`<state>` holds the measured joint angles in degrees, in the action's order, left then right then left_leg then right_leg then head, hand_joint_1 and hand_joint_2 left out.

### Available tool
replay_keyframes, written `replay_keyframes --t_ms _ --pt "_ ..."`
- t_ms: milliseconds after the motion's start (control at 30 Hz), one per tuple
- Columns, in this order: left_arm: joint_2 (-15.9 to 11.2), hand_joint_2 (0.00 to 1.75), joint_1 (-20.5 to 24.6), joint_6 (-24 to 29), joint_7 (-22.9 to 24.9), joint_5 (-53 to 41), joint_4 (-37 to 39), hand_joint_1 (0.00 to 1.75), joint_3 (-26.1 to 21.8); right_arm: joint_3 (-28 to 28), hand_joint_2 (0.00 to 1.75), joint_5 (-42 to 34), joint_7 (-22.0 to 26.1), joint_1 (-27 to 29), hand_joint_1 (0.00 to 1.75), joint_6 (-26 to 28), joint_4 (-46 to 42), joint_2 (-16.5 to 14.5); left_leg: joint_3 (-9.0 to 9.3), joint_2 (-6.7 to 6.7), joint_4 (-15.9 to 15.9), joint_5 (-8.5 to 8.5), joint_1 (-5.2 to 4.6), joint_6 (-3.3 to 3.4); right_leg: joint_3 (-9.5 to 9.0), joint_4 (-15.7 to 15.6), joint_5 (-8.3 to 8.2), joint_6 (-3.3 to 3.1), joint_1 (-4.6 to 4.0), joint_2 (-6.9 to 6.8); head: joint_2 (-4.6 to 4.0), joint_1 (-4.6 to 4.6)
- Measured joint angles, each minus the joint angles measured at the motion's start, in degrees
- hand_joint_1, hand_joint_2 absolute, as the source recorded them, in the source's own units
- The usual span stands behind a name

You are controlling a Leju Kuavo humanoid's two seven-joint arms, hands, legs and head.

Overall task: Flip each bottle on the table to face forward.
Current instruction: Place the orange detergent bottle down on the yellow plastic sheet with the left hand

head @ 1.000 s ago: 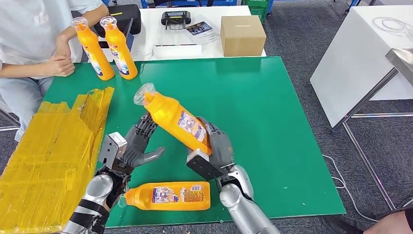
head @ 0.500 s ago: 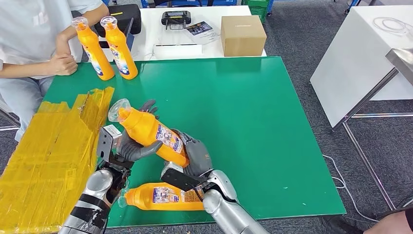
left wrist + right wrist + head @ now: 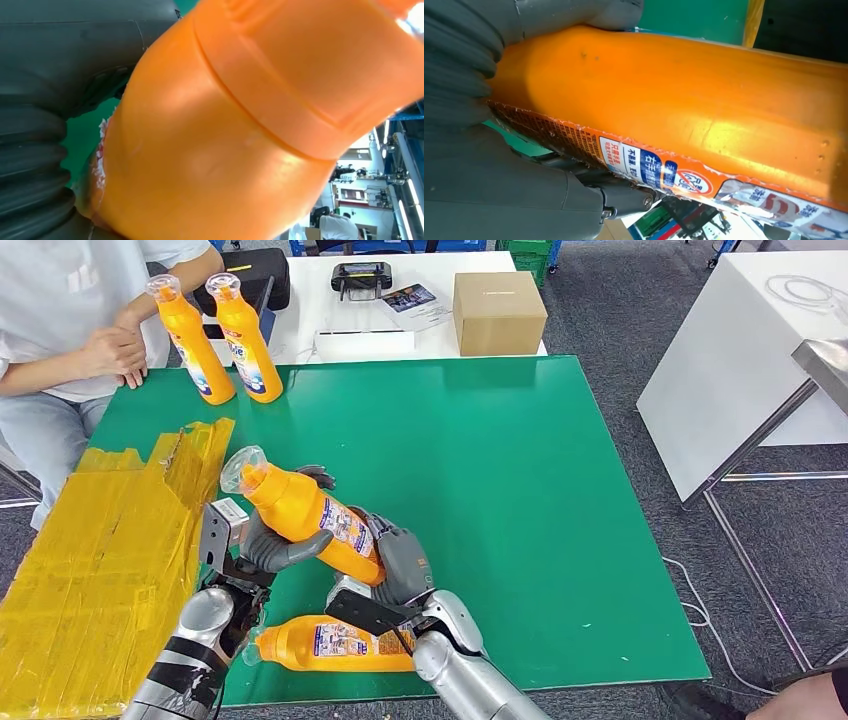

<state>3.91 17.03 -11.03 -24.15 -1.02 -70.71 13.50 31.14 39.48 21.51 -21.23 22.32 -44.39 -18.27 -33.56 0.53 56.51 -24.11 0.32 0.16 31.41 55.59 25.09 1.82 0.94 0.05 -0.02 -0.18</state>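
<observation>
The tilted orange bottle (image 3: 305, 515) is held above the near left part of the green tabletop (image 3: 520, 480), its clear cap pointing up and away to the left, its printed label turned up toward the head camera. The right robot hand (image 3: 395, 560) is wrapped around its base end, and the left robot hand (image 3: 270, 540) is closed around its upper body, thumb across the front. In the left wrist view the bottle (image 3: 240, 130) presses against the grey thumb; in the right wrist view the label edge (image 3: 684, 172) runs beside the curled fingers.

A second orange bottle (image 3: 335, 642) lies on its side at the tabletop's near edge, under the right forearm, cap to the left. Two more orange bottles (image 3: 225, 340) stand upright, just beside each other, at the far left corner. A sheet of crumpled yellow tape (image 3: 100, 550) covers the left side. A person in a white top (image 3: 70, 310) sits at the far left. Behind the green surface, a white table carries a cardboard box (image 3: 498, 312), a black device (image 3: 361, 278) and papers. Grey carpet lies to the right.

Against half a second ago, the held bottle sits almost in the same place, the right robot hand a little nearer the camera; the person's hand has lifted slightly.
</observation>
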Motion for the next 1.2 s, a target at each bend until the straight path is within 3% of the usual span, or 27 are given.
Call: replay_keyframes --t_ms 333,367,467,500,567,633,767,833,1033,1200 --pt "0.24 1.75 0.04 0.95 -0.28 -0.25 -0.02 1.75 -0.16 0.60 1.75 -0.51 0.08 0.02 1.74 0.46 -0.02 0.04 0.00 0.00 0.00 0.00 0.00 0.00 0.00 0.00 0.00 0.00 0.00 0.00 0.00 0.00" --pt "0.25 1.75 0.03 1.17 -0.36 -0.40 -0.05 1.75 -0.17 0.63 1.75 -0.56 0.08 0.03 1.42 0.59 -0.07 0.08 0.00 0.00 0.00 0.00 0.00 0.00 0.00 0.00 0.00 0.00 0.00 0.00 0.00 0.00" --pt "0.34 1.75 0.04 2.14 -0.61 -1.54 -0.32 1.75 -0.16 0.64 1.75 -0.92 0.09 0.14 0.12 0.98 -0.62 0.30 0.00 0.00 0.00 0.00 0.00 0.00 0.00 0.00 0.00 0.00 0.00 0.00 0.00 0.01" --pt "0.38 1.75 0.04 2.91 -0.79 -2.37 -0.54 1.75 -0.15 0.64 1.75 -1.20 0.19 0.28 0.00 1.13 -1.03 0.41 0.00 0.01 0.00 0.00 0.00 0.00 -0.01 0.00 0.00 0.00 0.00 0.00 0.00 0.01" --pt "0.41 1.75 0.01 6.17 -1.46 -5.40 -1.48 1.75 -0.13 0.63 1.75 -2.08 0.67 0.93 0.00 1.32 -2.53 0.69 -0.02 0.01 0.00 0.00 0.00 0.00 0.00 0.00 0.00 0.00 0.00 0.00 0.00 0.01" --pt "0.28 1.75 0.01 12.78 -1.82 -11.68 -3.08 1.75 -0.26 0.62 1.75 -3.11 1.44 1.94 0.00 1.29 -5.10 1.10 -0.03 0.00 0.00 0.00 0.00 0.00 0.01 0.00 0.00 0.00 -0.01 0.00 0.00 0.02" --pt "-2.40 1.75 1.11 33.92 3.94 -39.10 -5.35 1.75 -1.82 0.04 1.75 -5.01 2.43 5.12 0.00 1.11 -13.42 2.47 -0.02 -0.04 0.00 0.00 0.02 0.00 0.05 0.00 0.00 0.00 -0.02 0.07 0.00 -0.01" --pt "-4.51 1.75 1.87 39.88 7.26 -50.34 -5.21 1.75 -3.17 -0.59 1.75 -6.09 2.46 6.73 0.00 0.74 -17.99 3.34 -0.02 -0.03 0.00 0.00 0.07 -0.01 0.05 0.01 0.00 -0.01 -0.06 0.06 0.00 -0.01" --pt "-9.48 1.75 3.17 45.79 11.85 -64.95 -1.10 1.75 -6.85 -2.28 1.75 -9.03 2.74 9.31 0.00 -0.94 -27.24 5.52 -0.02 -0.06 -0.01 0.01 0.13 -0.01 0.05 0.01 0.00 -0.01 -0.12 0.07 0.00 0.01" --pt "-12.69 1.75 4.22 48.00 23.08 -85.08 4.80 1.75 -7.89 -3.27 1.75 -10.97 3.45 10.48 0.00 -0.93 -31.23 6.49 -0.02 -0.07 -0.01 0.00 0.10 -0.01 0.05 0.01 0.00 -0.01 -0.09 0.10 0.00 0.02"
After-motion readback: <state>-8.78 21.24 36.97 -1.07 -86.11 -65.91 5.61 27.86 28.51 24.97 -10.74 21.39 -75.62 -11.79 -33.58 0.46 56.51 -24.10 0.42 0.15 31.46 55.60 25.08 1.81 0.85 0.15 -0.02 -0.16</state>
